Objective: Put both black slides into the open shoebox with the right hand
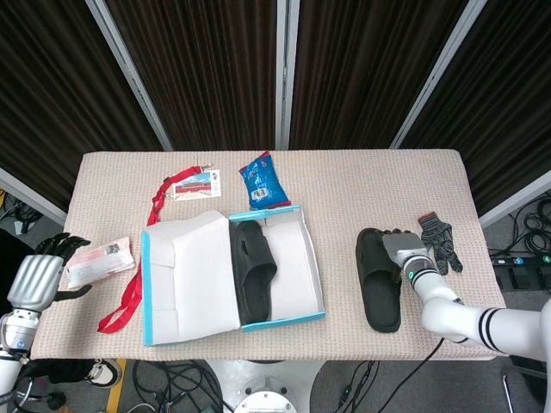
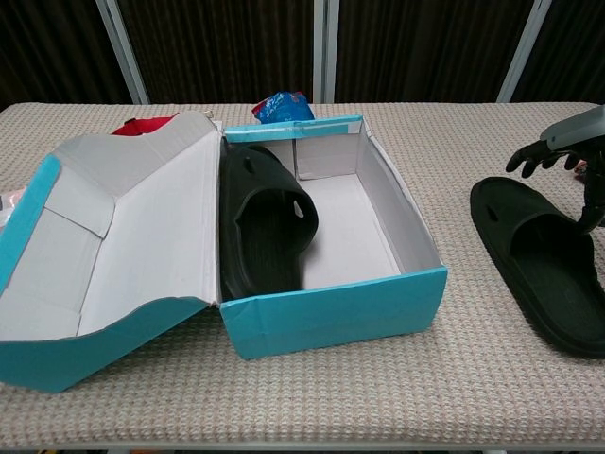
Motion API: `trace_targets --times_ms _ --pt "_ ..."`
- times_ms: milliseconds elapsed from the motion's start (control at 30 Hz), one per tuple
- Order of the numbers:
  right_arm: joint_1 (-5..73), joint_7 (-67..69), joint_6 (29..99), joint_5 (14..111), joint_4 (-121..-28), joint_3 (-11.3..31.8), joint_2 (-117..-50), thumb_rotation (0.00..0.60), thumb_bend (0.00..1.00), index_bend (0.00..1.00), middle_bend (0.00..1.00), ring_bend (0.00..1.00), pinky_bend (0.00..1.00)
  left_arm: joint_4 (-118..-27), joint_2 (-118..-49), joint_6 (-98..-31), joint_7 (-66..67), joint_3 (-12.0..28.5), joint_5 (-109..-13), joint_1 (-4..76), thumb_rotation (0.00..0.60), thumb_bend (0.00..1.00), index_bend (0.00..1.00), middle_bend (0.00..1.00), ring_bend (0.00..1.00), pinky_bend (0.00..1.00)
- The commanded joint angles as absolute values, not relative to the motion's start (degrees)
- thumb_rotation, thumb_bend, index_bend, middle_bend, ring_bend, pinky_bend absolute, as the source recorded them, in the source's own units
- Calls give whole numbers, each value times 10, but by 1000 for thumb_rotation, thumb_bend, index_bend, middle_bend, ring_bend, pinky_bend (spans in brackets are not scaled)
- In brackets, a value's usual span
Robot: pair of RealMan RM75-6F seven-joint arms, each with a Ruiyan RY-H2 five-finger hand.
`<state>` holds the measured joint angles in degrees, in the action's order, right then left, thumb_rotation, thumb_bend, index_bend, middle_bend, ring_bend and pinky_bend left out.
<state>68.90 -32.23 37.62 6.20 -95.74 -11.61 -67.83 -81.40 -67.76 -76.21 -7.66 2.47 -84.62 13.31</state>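
The open teal shoebox point(image 1: 297, 320) point(image 2: 336, 317) stands left of centre with its lid point(image 1: 185, 275) folded out to the left. One black slide point(image 1: 254, 271) point(image 2: 265, 227) lies inside, against the box's left wall. The second black slide point(image 1: 377, 288) point(image 2: 544, 260) lies flat on the cloth to the right of the box. My right hand point(image 1: 399, 250) point(image 2: 560, 149) hovers over that slide's far right part, fingers apart and curved down, holding nothing. My left hand point(image 1: 39, 277) stays at the table's left edge, fingers apart, beside a white packet.
A grey and black glove point(image 1: 439, 240) lies just right of my right hand. A blue snack bag point(image 1: 263, 182) point(image 2: 281, 105) and a red lanyard point(image 1: 133, 288) with a card point(image 1: 195, 184) lie behind and left of the box. The white packet point(image 1: 102, 260) lies at the far left.
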Motion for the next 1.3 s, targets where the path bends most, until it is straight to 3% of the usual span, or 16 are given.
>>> trace_targets --times_ms 33,500,900,1300 --pt "697 -327 383 54 -950 -120 -691 600 26 0 126 0 86 -814 -677 -760 -79 23 -845 133 600 116 238 229 123 188" --pt "718 -338 399 18 -930 -129 -731 600 38 11 152 9 89 -806 -676 -763 -94 22 -847 130 600 116 239 229 123 189" --pt "711 -349 430 22 -912 -124 -755 600 79 251 263 31 91 -806 -676 -765 -96 21 -849 128 600 116 239 229 124 189" --pt "688 -354 475 54 -923 -103 -755 600 105 352 344 89 109 -809 -675 -761 -100 20 -851 130 600 116 239 229 124 189"
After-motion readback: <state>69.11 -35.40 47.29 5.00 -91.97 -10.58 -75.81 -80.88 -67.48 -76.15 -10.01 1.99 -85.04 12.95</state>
